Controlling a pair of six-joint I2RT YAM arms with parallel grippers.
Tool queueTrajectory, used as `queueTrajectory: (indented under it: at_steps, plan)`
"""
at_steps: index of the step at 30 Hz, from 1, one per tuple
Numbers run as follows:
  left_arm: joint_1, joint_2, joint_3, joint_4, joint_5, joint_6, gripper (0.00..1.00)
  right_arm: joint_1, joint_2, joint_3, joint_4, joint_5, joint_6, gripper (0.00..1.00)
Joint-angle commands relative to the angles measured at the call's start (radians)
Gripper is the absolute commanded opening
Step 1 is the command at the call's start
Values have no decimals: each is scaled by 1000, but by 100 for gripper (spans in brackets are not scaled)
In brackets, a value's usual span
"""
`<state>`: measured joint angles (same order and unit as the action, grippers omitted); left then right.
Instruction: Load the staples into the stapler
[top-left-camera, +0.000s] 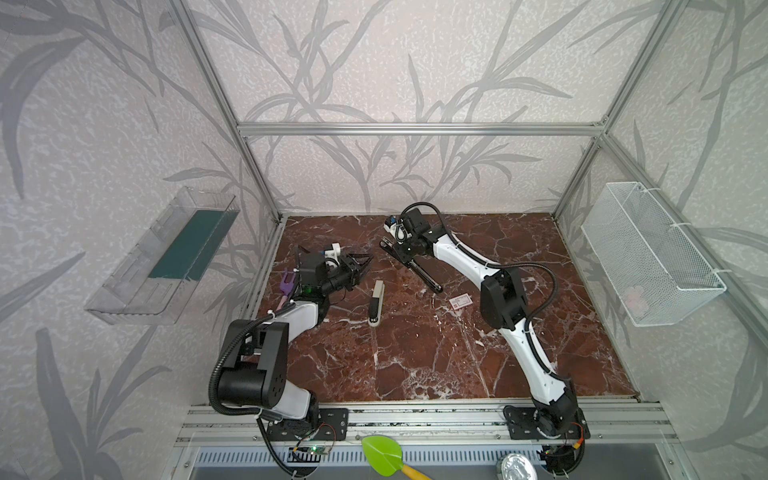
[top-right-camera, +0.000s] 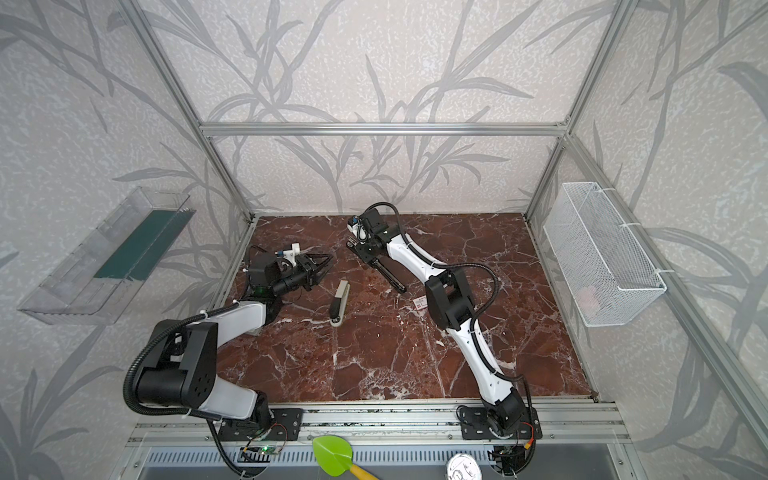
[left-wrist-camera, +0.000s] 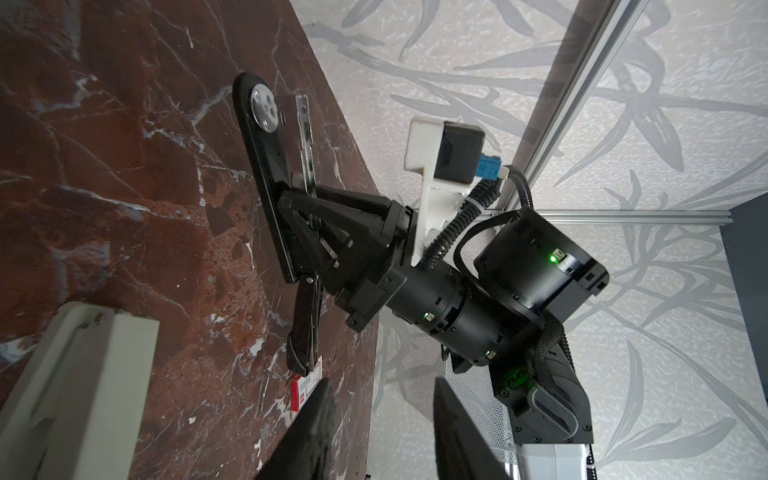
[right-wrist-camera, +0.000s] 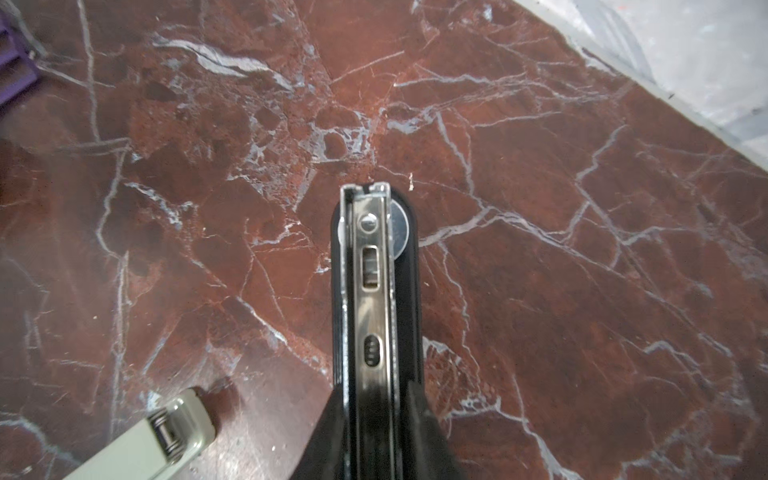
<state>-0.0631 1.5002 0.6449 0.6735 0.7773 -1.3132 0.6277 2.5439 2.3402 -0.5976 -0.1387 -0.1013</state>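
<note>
The bench (top-left-camera: 415, 353) is a brown marbled slab, and everything the task needs lies on its back half.

The right tool (top-left-camera: 395, 247) reaches out near the middle of the back edge. It is clamped on the black stapler (top-left-camera: 426, 276) close to the hinge. The stapler is swung open: its base and metal rail (right-wrist-camera: 370, 291) point toward the back left corner, and its lid trails the opposite way toward the middle of the bench. I can see no strip of staples in the rail, though the wrist view does not show it clearly enough to be sure.

The left tool (top-left-camera: 368, 264) hovers near the left edge, toward the back. Its fingers stand partly apart with nothing between them, and they point across at the open stapler.

A second, pale stapler (top-left-camera: 376, 305) lies closed on the bench left of the middle, and neither tool touches it.

The staples (top-left-camera: 460, 300), a small white box with a red label, lie flat a little right of the middle. They are just beyond the tip of the black stapler's lid and beside the right arm. Whether the box has been slid open I cannot tell.

Judging by this, the stapler is opened and held ready. Taking a strip from the box, seating it in the rail and closing the lid all seem left to do.
</note>
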Motion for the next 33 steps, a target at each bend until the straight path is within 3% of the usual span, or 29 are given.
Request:
queueTrajectory:
  at_steps: [1, 12, 19, 25, 28, 33]
  plan:
    - [7, -31, -10, -20, -1, 19, 41, 22, 43, 98, -85, 28, -2, 4]
    - [23, -99, -18, -158, -18, 97, 41, 33, 108, 135, -97, 44, 16, 10]
    - [23, -143, 6, -334, -44, 194, 41, 36, 95, 143, -113, 56, 32, 42]
    - [23, -188, 87, -632, -97, 359, 41, 35, -8, 133, -184, 73, 18, 45]
    - [15, -205, 147, -830, -142, 477, 45, 35, -126, 11, -184, 49, 44, 45]
    - [-24, -183, 199, -1038, -226, 633, 52, 36, -479, -554, 170, -24, 116, 48]
